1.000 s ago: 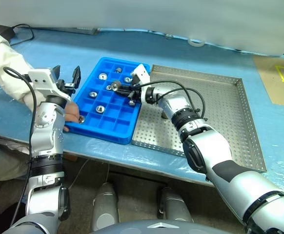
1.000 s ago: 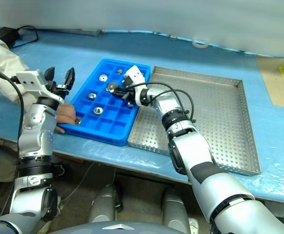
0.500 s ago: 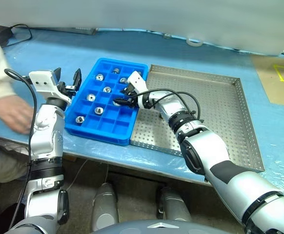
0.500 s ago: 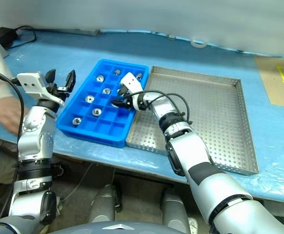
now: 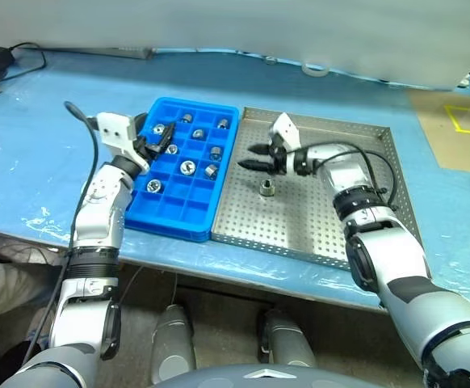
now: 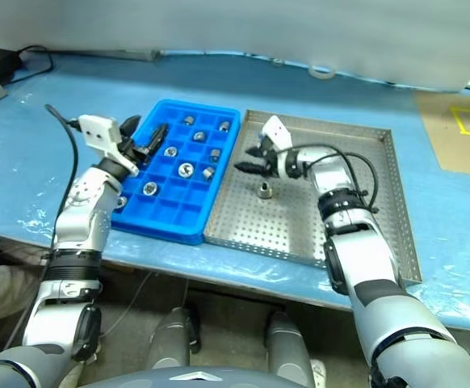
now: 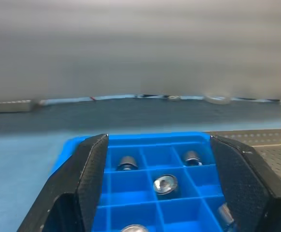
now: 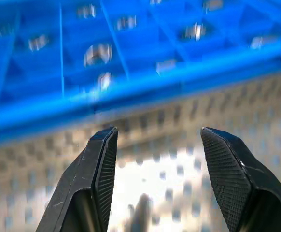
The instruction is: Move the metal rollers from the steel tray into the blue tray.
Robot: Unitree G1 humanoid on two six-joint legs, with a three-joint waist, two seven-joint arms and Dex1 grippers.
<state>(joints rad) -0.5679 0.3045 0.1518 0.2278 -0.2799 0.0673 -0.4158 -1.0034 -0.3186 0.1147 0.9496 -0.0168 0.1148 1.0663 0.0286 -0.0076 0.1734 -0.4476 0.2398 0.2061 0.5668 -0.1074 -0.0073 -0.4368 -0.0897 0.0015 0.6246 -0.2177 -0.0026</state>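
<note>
1. The right gripper [image 5: 254, 159] hangs over the steel tray [image 5: 356, 206], near the rim that tray shares with the blue tray [image 5: 178, 222]. Its two black fingers [image 8: 96, 174] stand apart with nothing between them, as the right wrist view confirms.

2. One metal roller [image 5: 266, 188] stands upright on the perforated floor just below and slightly to the side of the right fingertips, apart from them. It appears to be the only roller left in the steel tray, so it is judged the next pick.

3. The empty, parted fingers suit an approach: they are already wide enough to straddle the small cylinder once lowered around it.

4. The left gripper [image 5: 156, 139] hovers over the far end of the blue tray, its fingers [image 7: 90, 176] widely spread and empty. In the left wrist view, compartments with rollers lie directly ahead between them.

5. The blue tray holds several metal rollers [image 5: 187, 167], one to a compartment, beside and below the left gripper; many compartments nearer the front edge are vacant.

6. The transfer seems nearly complete; the grid keeps the parts separated.
</note>
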